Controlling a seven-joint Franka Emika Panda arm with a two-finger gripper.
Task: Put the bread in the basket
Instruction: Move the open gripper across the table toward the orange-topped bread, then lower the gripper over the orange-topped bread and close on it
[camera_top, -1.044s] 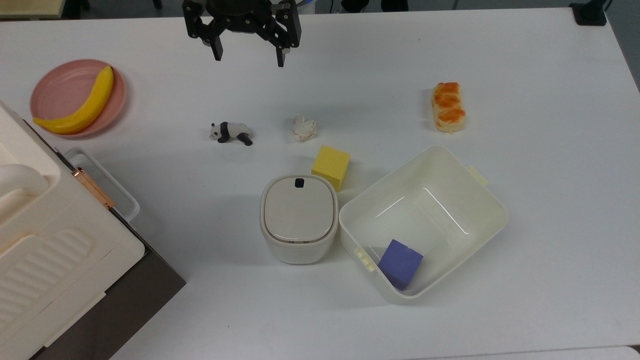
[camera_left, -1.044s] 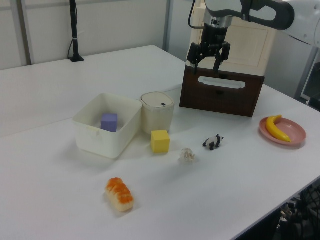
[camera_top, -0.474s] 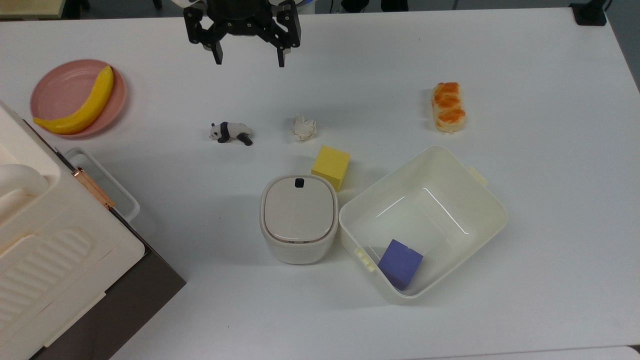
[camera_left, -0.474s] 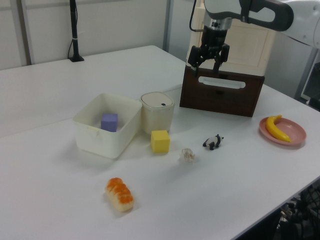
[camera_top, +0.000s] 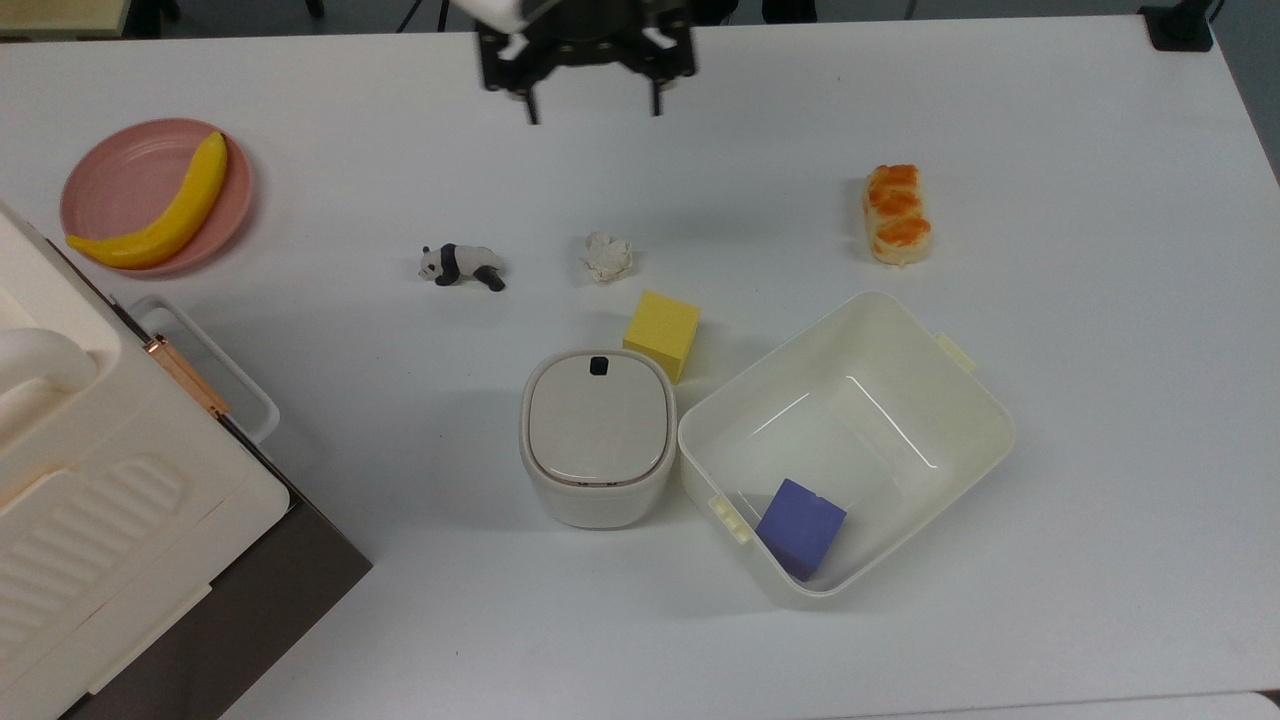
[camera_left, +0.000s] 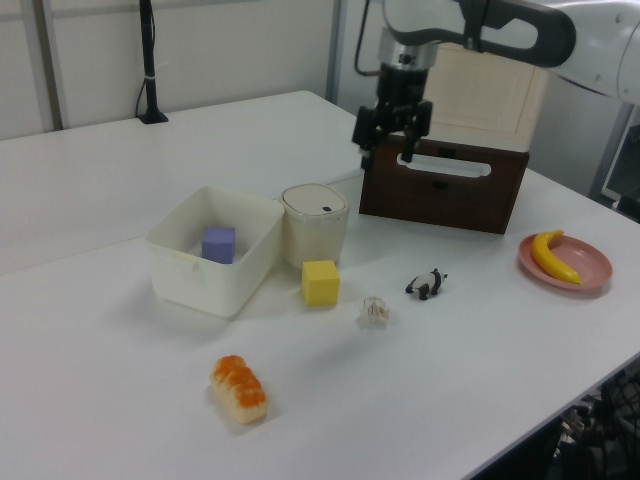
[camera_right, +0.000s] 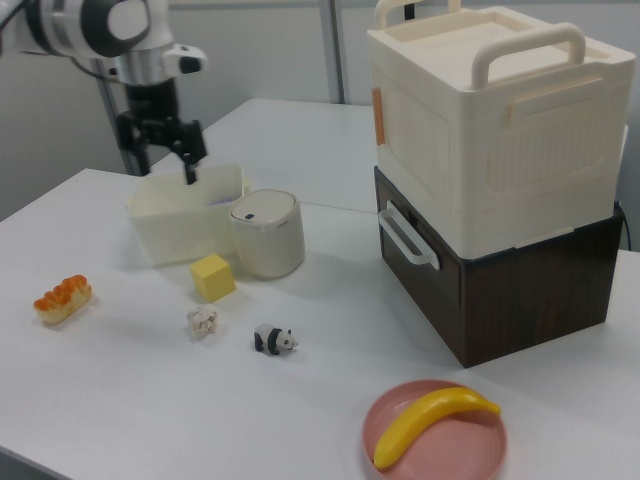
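Now your gripper (camera_top: 590, 108) sits further toward the top view's right than it did half a second ago, when it hung above the panda (camera_top: 461, 266); it is now roughly above the paper ball (camera_top: 608, 256), near the far table edge. Its fingers are spread apart and hold nothing. In the left view the gripper (camera_left: 385, 147) has moved left, away from the dark crate (camera_left: 445, 184) and toward the lidded bin (camera_left: 314, 223).

Nothing else has shifted. The bread (camera_top: 897, 214) lies on the bare table (camera_top: 1100, 300), glazed side up, well apart from the gripper and a little beyond the basket (camera_top: 985, 400). The basket stands upright just beside the lidded bin, and a purple cube (camera_top: 800, 527) rests in one corner of it. A yellow cube (camera_top: 662, 333) sits next to the bin, and the banana (camera_top: 160, 211) lies on a pink plate (camera_top: 110, 170).

You are working on a white tabletop. In the right view a cream box (camera_right: 490, 120) is stacked on the dark crate, with pale wall panels behind.
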